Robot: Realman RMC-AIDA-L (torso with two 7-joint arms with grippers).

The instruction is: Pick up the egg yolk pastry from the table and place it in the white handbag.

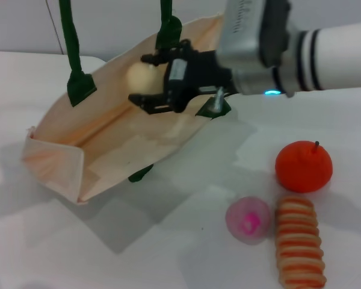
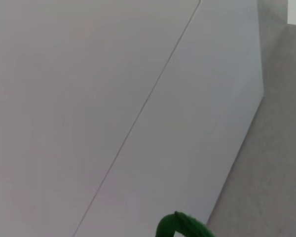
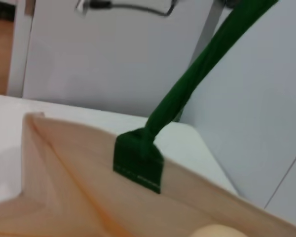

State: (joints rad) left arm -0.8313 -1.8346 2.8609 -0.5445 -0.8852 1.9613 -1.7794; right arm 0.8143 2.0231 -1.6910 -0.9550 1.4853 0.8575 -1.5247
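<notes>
1. The white handbag (image 1: 108, 144) is a cream fabric tote, boxy and soft-sided, standing on the pale surface (image 1: 168, 241) with its mouth spread wide; folds crease its inner walls.
2. Dark green rope-like handles (image 1: 72, 42) rise from green rectangular tabs stitched at the handbag's rim; the right wrist view shows one tab (image 3: 138, 160) and its twisted cord up close.
3. The right gripper (image 1: 145, 78), black and angular on a silver-and-white arm, reaches over the handbag's open mouth.
4. Its fingers (image 1: 150, 101) are open around the egg yolk pastry (image 1: 141, 75), a matte, pale cream-yellow ball between them above the handbag's interior, near the far wall.
5. In the right wrist view a sliver of the pastry (image 3: 219, 231) shows at the picture's edge against the handbag's inner fabric.
6. Well apart from the handbag, toward the robot's right, lie a round orange fruit (image 1: 303, 165) with a dark stem, a translucent pink ball (image 1: 248, 220) with a magenta spot, and a ridged orange-and-cream striped roll (image 1: 299, 248).
7. The left gripper is not visible; its wrist view shows only a plain wall and a curve of green handle (image 2: 182, 227).
</notes>
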